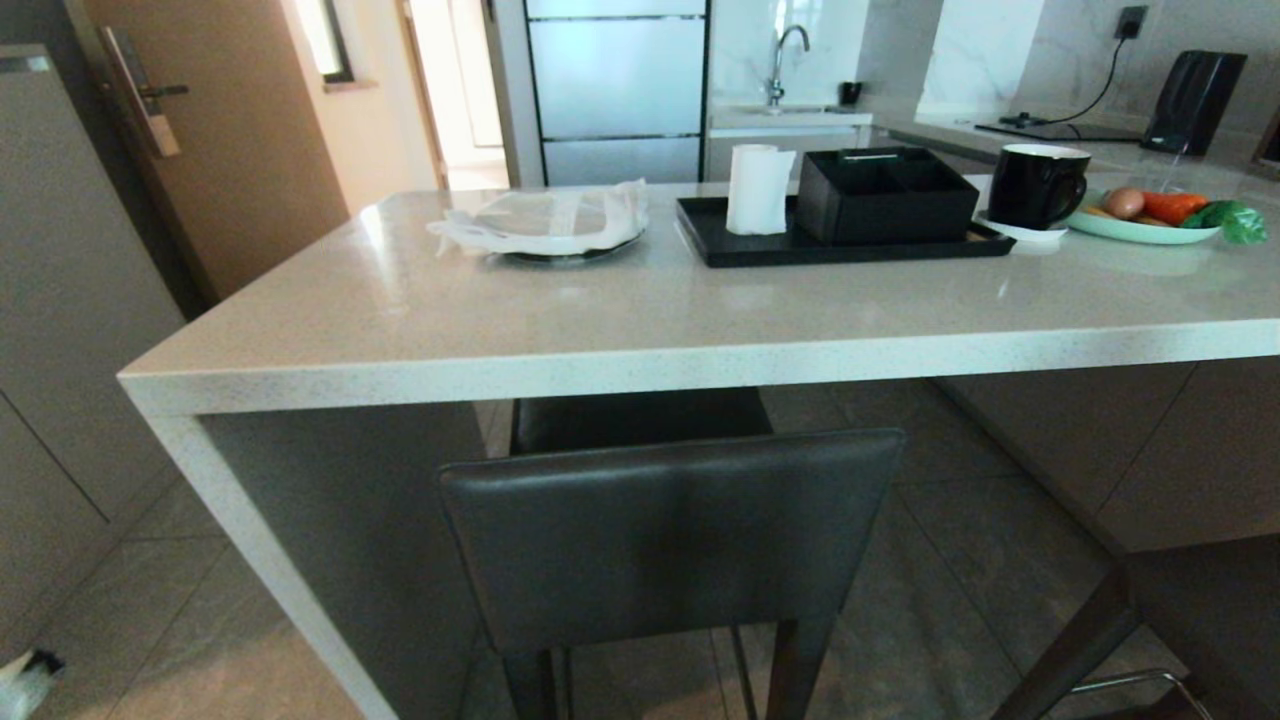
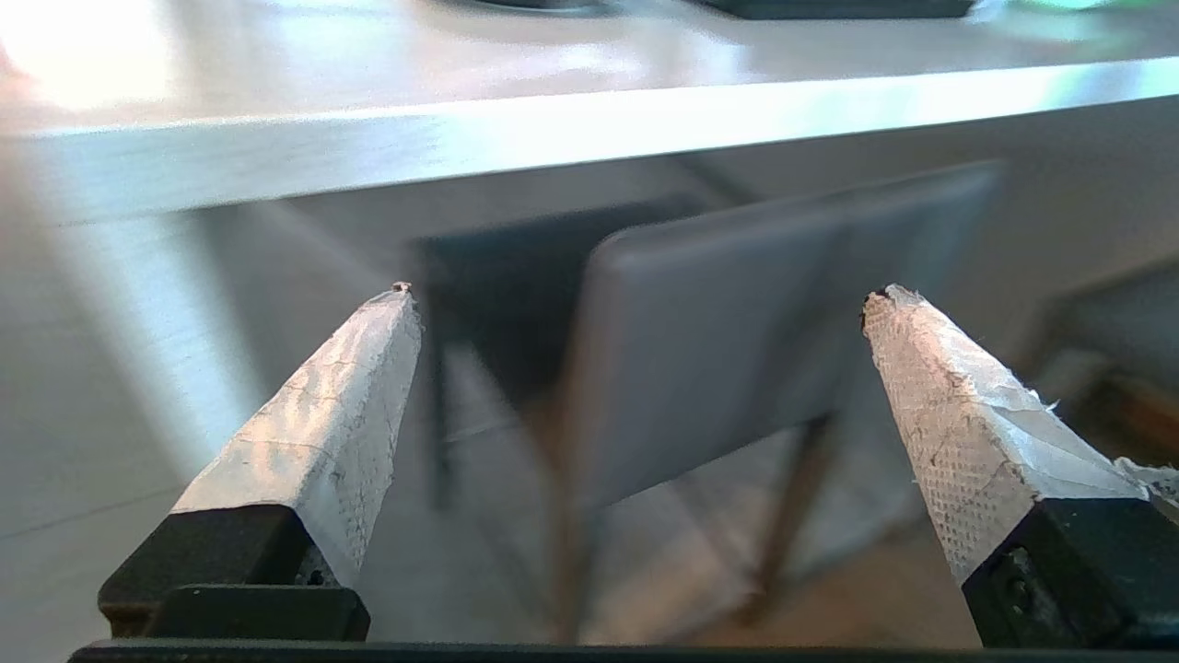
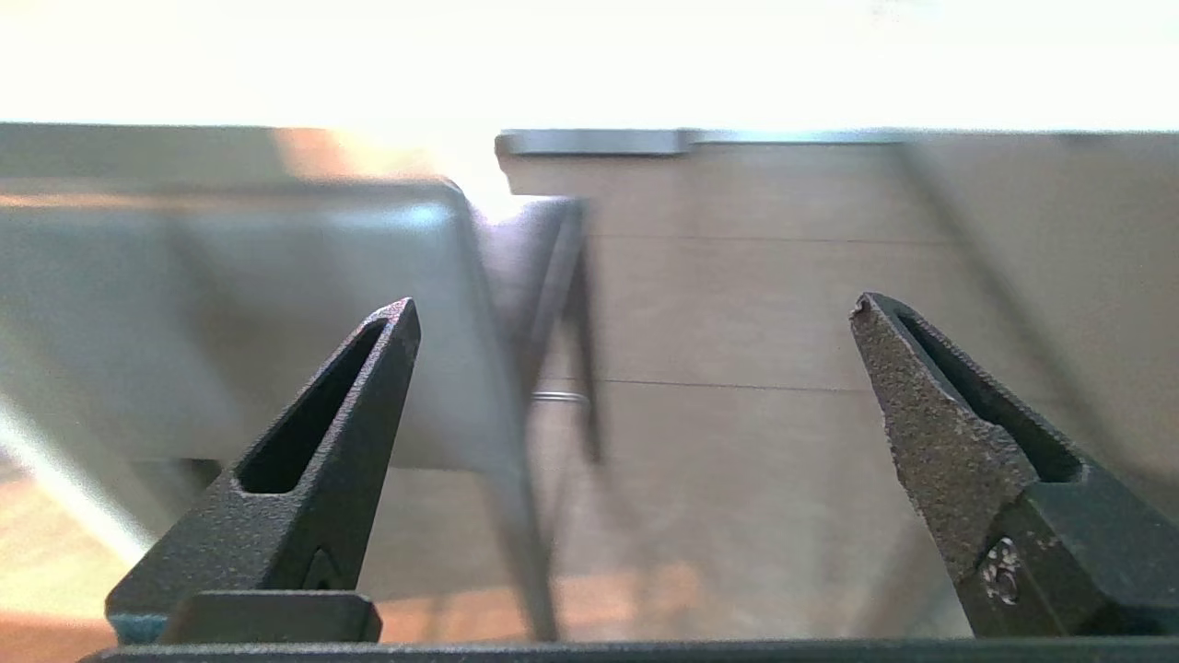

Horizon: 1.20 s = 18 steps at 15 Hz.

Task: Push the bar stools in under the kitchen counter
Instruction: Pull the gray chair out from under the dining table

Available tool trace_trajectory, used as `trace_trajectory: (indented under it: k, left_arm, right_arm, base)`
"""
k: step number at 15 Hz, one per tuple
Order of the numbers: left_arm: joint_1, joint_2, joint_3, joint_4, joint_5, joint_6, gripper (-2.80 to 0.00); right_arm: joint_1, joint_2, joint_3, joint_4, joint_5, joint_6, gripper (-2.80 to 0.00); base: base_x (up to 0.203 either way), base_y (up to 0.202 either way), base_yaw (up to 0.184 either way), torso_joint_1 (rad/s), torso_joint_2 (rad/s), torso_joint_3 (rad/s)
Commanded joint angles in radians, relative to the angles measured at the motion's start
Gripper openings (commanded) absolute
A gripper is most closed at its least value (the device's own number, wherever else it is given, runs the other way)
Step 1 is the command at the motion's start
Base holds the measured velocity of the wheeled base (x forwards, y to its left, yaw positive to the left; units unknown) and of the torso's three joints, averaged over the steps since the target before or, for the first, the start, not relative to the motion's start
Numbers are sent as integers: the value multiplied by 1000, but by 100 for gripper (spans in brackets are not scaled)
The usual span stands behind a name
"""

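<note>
Bar stool [image 1: 670, 530]: dark grey padded leather backrest, slim dark legs, seat partly under the kitchen counter [image 1: 640, 330]. Likely moderately heavy and rigid; push on the backrest's firm top edge. Counter: glossy speckled stone, thick edge. Left gripper [image 2: 636, 295], taped fingers spread wide, empty. Right gripper [image 3: 636, 308] likewise wide, empty

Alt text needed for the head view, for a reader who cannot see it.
A dark grey bar stool stands at the kitchen counter, its seat partly under the edge and its backrest still outside. On the counter sit a plate covered in plastic wrap, a black tray with a paper roll and black organiser box, a black mug and a plate of vegetables.
</note>
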Motion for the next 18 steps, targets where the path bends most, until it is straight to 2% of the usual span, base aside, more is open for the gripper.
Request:
trace_trajectory:
  k: [1,2,3,5,8,10,12,14,16,18]
  left_arm:
    - [-58,200,143,-326,-100,-66,0]
    - [-68,243,215,-433,-170,-94,0]
    - [-74,287,263,-494,-217,-116,0]
    - [-74,348,293,-519,-242,-131,0]
    - [-49,468,296,-525,-267,-131,0]
    - [-35,575,288,-559,-323,-123,0]
    - [6,720,285,-630,-378,-78,0]
    - [81,898,287,-739,-452,-10,0]
    - [143,1056,299,-906,-553,26,0]
    - [164,1202,317,-1077,-607,45,0]
  right_arm:
    - [12,193,-18,-73,148,30,0]
    - [12,200,2,-87,227,42,0]
    - [13,212,34,-92,264,46,0]
    - [13,249,67,-97,296,48,0]
    - [13,311,78,-99,409,48,0]
    - [12,393,74,-120,456,44,0]
    - [12,487,70,-175,508,34,0]
    - [12,583,65,-218,556,20,0]
    - [16,658,65,-241,609,-11,0]
    - [44,721,65,-246,624,-32,0]
  base:
    - [0,0,0,0,0,0]
    - [0,0,0,0,0,0]
    - [0,0,0,0,0,0]
    - [0,0,0,0,0,0]
    - [0,0,0,0,0,0]
    - [0,0,0,0,0,0]
    - [0,0,0,0,0,0]
    - [0,0,0,0,0,0]
    - [0,0,0,0,0,0]
    - [0,0,0,0,0,0]
